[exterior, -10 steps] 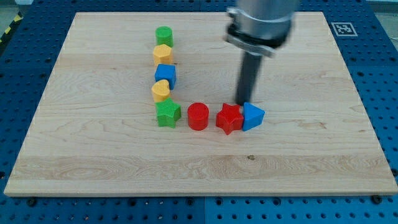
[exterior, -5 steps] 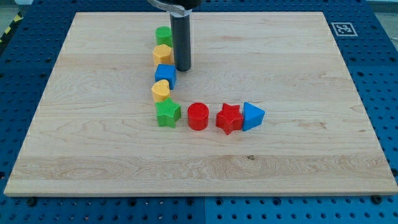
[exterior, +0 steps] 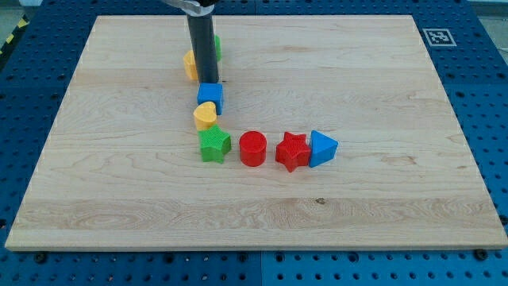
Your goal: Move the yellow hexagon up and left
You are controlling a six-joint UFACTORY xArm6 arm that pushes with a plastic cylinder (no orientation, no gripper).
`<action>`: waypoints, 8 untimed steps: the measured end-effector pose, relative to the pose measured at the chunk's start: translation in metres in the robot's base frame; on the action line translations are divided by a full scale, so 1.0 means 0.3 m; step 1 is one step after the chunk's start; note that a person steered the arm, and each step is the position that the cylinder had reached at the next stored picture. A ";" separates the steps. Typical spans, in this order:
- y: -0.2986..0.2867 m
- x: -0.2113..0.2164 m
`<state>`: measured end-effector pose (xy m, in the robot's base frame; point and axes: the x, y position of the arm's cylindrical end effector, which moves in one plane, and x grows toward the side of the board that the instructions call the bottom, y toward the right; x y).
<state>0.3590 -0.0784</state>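
The yellow hexagon (exterior: 189,65) lies near the view's top left of the block column, mostly hidden behind my rod. My tip (exterior: 204,81) touches its right side, just above the blue cube (exterior: 211,96). A green cylinder (exterior: 217,46) peeks out to the right of the rod, above the tip. Below the blue cube lie a yellow heart-like block (exterior: 205,116) and a green star (exterior: 214,144).
A red cylinder (exterior: 253,148), a red star (exterior: 292,152) and a blue triangle (exterior: 322,148) form a row to the right of the green star. The wooden board (exterior: 397,183) lies on a blue perforated table, with a marker tag (exterior: 438,36) at its top right corner.
My rod swept from beside the red star up and left to the block column. The yellow hexagon has shifted left and slightly up out of the column.
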 end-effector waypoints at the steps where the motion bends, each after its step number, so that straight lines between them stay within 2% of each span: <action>1: 0.001 -0.002; 4: 0.020 -0.061; 6: -0.122 -0.092; 8: -0.223 -0.277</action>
<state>0.2758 -0.1452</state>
